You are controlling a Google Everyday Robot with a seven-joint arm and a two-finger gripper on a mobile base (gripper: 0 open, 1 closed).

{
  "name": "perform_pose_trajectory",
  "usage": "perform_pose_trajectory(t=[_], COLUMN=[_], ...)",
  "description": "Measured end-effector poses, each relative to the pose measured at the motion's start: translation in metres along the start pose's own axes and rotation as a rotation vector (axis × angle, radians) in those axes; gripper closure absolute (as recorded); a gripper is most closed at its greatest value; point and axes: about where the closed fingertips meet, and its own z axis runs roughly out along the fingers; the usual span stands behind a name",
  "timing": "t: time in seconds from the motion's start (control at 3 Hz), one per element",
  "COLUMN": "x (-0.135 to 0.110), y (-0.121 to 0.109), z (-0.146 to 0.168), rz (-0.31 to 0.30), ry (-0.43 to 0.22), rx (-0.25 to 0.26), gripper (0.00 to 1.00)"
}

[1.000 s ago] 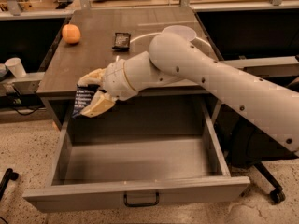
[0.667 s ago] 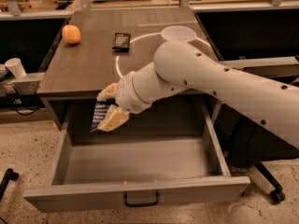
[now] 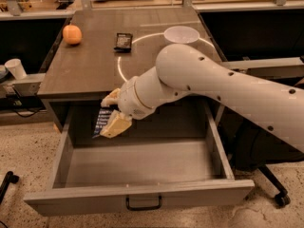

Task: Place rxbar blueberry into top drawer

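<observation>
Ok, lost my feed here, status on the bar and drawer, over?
Gripper shut on rxbar blueberry, held above back left of top drawer. Drawer open. Nothing seen in the way below.

A: Warm, dimmish light; a bright ring (image 3: 118, 66) glares on the table (image 3: 85, 75).
B: Soft throughout. The claw (image 3: 110, 112), gripping the bar (image 3: 100, 120), sits in shade at the drawer's (image 3: 190, 194) far left.

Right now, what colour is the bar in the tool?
Dark blue with white lettering, camera view: flat snack bar in tool above wide grey drawer.
</observation>
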Motion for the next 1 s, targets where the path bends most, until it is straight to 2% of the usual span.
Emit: perform_pose_trajectory(t=[0.33,0.67,1.0], x=[0.012,0.052,0.087], y=[0.006,0.010,0.017], z=[0.007,0.022,0.043], rz=[0.037,0.095,0.127], ry=[-0.008,-0.058,-0.157], rx=[-0.008,0.007,0.031], gripper=[1.00,1.00,1.00])
